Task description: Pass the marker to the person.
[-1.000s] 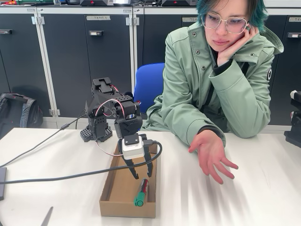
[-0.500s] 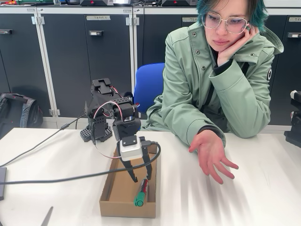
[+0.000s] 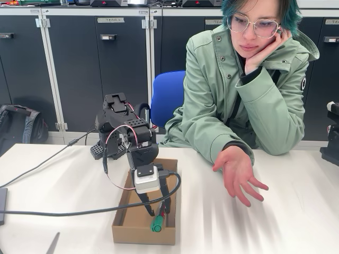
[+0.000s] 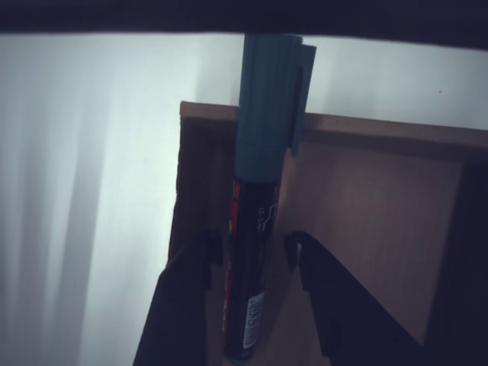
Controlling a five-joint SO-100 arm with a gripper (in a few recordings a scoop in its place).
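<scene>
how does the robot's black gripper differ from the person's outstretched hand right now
The black two-finger gripper points down into the brown cardboard box; the person's hand is held palm up beside the box. The gripper's fingers straddle the green-capped marker, seen close in the wrist view, while the hand holds nothing. The gripper's fingers are stiff and dark; the hand's fingers are relaxed and spread. Both are open.

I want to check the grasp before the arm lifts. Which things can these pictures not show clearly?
- Contact: in the wrist view the tool straddles the marker, but whether its fingers touch it cannot be told.
- Marker's lower end: cut off by the bottom edge of the wrist view.
- Marker's body: in the fixed view the tool covers most of it; the green cap shows.
- Label text: too blurred.
</scene>
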